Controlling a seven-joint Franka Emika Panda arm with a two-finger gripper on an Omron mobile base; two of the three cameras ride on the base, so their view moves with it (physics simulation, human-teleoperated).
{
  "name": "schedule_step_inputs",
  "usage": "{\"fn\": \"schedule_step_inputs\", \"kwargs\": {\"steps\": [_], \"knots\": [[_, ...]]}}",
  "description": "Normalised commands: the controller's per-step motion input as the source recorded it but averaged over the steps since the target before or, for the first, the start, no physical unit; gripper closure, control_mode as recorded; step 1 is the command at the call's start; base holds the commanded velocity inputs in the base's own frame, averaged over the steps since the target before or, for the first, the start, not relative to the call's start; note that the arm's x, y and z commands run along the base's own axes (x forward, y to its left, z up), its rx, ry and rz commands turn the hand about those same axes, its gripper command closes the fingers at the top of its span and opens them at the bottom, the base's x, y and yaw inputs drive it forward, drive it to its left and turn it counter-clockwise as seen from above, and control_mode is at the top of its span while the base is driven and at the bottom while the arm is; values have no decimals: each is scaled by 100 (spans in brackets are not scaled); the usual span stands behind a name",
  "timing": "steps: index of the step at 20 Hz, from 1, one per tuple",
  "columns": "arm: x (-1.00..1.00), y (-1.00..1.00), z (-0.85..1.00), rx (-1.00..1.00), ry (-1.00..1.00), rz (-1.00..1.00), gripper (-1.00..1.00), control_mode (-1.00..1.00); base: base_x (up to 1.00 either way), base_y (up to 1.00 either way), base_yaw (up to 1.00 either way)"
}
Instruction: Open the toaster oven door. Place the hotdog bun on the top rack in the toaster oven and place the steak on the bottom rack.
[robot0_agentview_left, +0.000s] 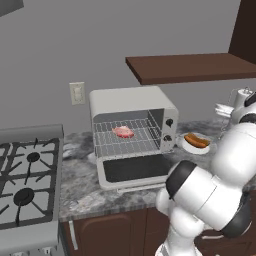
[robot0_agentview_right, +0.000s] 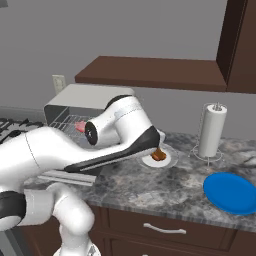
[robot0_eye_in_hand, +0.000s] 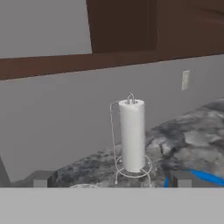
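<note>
A mottled grey granite counter (robot0_agentview_right: 150, 192) over dark brown wooden cabinets carries everything. The boxy white-grey toaster oven (robot0_agentview_left: 131, 100) stands on it toward the back wall. Just right of the oven sits a shallow white dish (robot0_agentview_left: 190, 147) holding the tan hotdog bun (robot0_agentview_left: 196, 140). Further right of the oven, a white paper towel roll on a wire stand (robot0_agentview_right: 211, 131) stands upright, and a flat round blue plate (robot0_agentview_right: 231, 193) lies in front of the roll.

Grey wall (robot0_agentview_left: 125, 35), dark wood shelf (robot0_agentview_left: 195, 67), granite counter (robot0_agentview_right: 165, 192)
</note>
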Motion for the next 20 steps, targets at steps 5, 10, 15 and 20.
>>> {"fn": "schedule_step_inputs", "kwargs": {"steps": [5,10,15,20], "knots": [[0,1,18,0,42,56,-100,-100,0,0,0],[2,0,17,2,62,30,-100,-100,0,0,0],[0,-9,28,2,76,5,-100,-100,0,0,0],[0,-17,36,4,54,22,-100,-100,0,0,0]]}}
